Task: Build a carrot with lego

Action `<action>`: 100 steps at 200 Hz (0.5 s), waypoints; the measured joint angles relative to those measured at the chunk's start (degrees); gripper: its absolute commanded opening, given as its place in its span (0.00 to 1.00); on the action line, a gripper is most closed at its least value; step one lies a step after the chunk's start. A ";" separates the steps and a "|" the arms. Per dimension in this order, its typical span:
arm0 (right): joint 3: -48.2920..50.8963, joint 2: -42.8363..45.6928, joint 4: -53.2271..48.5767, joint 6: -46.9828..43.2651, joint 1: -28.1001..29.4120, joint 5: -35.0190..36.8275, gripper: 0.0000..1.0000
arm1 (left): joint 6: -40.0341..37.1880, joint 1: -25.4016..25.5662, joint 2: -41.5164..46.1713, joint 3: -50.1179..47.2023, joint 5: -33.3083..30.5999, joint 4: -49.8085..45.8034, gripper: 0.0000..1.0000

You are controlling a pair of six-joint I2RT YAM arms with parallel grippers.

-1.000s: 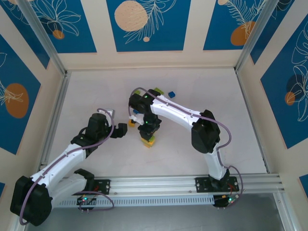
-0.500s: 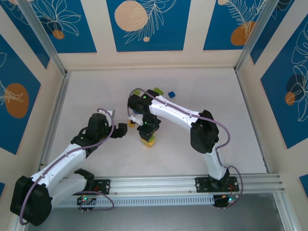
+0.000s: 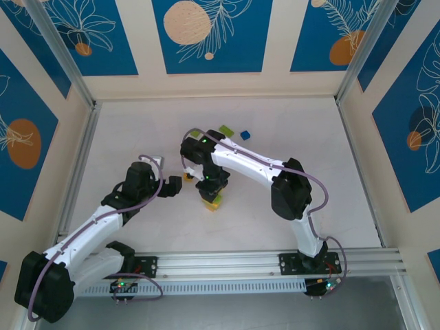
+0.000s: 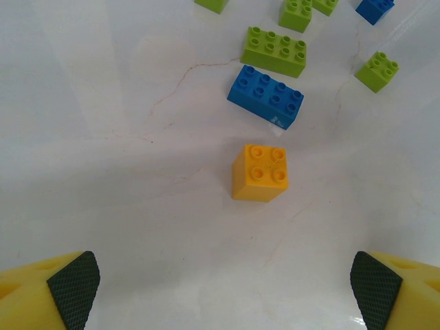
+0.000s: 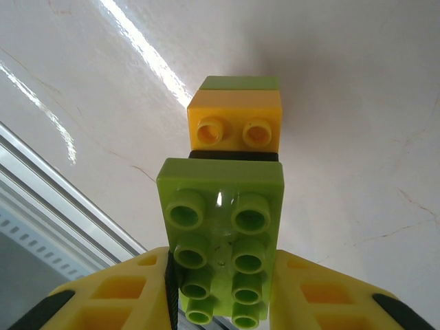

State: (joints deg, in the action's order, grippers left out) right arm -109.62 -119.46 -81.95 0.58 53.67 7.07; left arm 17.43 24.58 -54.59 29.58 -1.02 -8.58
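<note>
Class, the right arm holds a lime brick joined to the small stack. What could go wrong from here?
1. The right fingers pinch only the near end of the lime brick, so pressing down may tilt it.
2. The stack hangs unbraced from the lime brick; the left fingers are open and apart from it, so a push might loosen it.
</note>
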 measured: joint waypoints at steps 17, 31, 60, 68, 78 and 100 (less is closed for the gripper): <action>-0.50 -0.20 0.07 0.52 0.00 -0.15 0.35 | -0.02 0.00 0.00 0.00 0.00 0.00 0.97; -1.20 -0.68 0.04 1.11 0.00 -0.66 0.35 | 0.00 0.00 0.00 0.00 0.00 0.00 0.97; -2.14 -1.16 0.15 1.90 0.00 -1.53 0.35 | 0.00 0.09 0.00 0.00 0.02 0.00 0.97; -2.23 -1.25 0.26 2.05 0.00 -1.53 0.36 | -0.02 0.09 0.00 0.00 0.00 0.00 0.96; -2.47 -1.49 0.11 2.25 0.00 -1.55 0.37 | -0.02 0.09 0.00 0.00 0.00 0.00 0.96; -2.51 -1.53 0.09 2.47 0.00 -1.53 0.38 | -0.02 0.09 0.00 -0.09 0.00 0.00 0.96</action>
State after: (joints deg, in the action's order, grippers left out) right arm -112.14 -120.99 -81.87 3.05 53.67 5.54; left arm 17.41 24.67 -54.59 29.50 -1.02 -8.58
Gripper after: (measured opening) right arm 0.377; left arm 0.965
